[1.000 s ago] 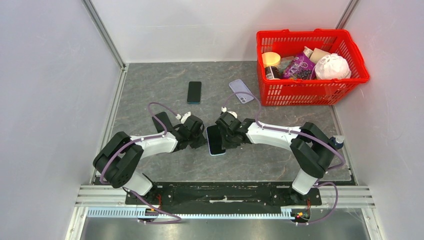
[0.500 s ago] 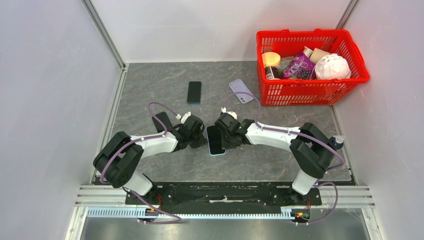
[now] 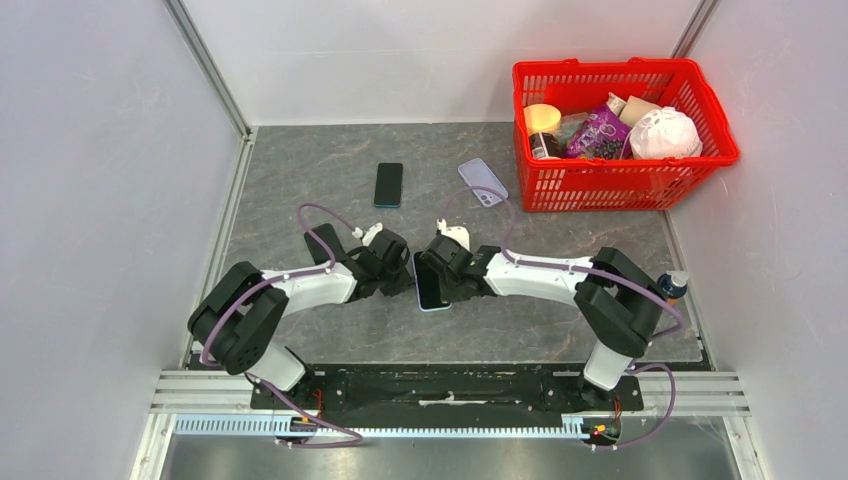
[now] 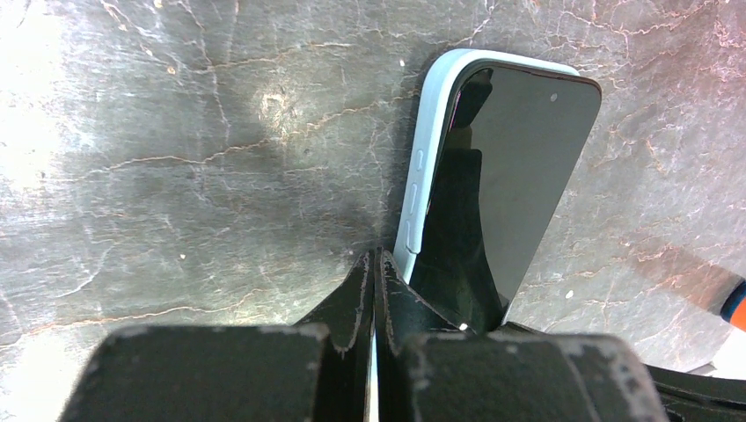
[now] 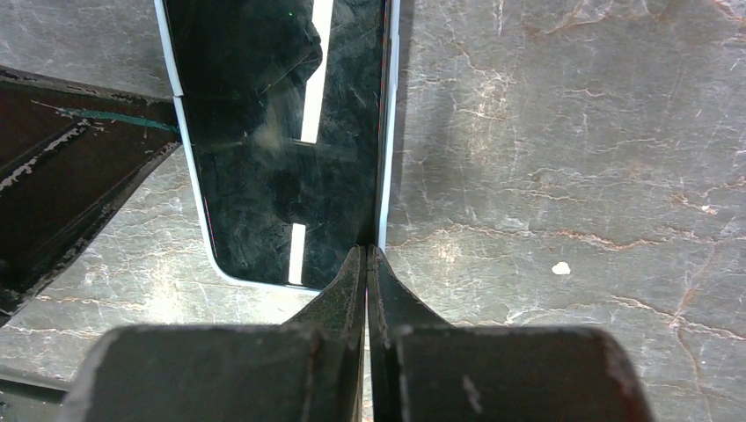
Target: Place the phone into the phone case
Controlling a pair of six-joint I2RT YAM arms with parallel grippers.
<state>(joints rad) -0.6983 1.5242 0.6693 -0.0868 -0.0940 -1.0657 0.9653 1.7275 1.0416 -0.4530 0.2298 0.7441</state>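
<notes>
A phone (image 3: 430,282) with a black screen (image 4: 528,158) sits in a light blue phone case (image 4: 422,149) at the table's middle, its left edge tipped up. My left gripper (image 3: 408,278) is shut at that left edge, and a sliver of the case wall shows between its fingertips (image 4: 376,255). My right gripper (image 3: 447,284) is shut with nothing in it. Its closed tips (image 5: 366,249) touch the right edge of the phone (image 5: 281,132) near the lower corner of the case (image 5: 255,283).
A second black phone (image 3: 388,184) and a lilac phone case (image 3: 483,182) lie farther back on the grey mat. A red basket (image 3: 625,68) with several items stands at the back right. White walls close in both sides.
My right gripper has shut and come down a little against the phone's right edge. The phone looks about as wide from above as before, tipped no further onto its edge. The left arm has held still.
</notes>
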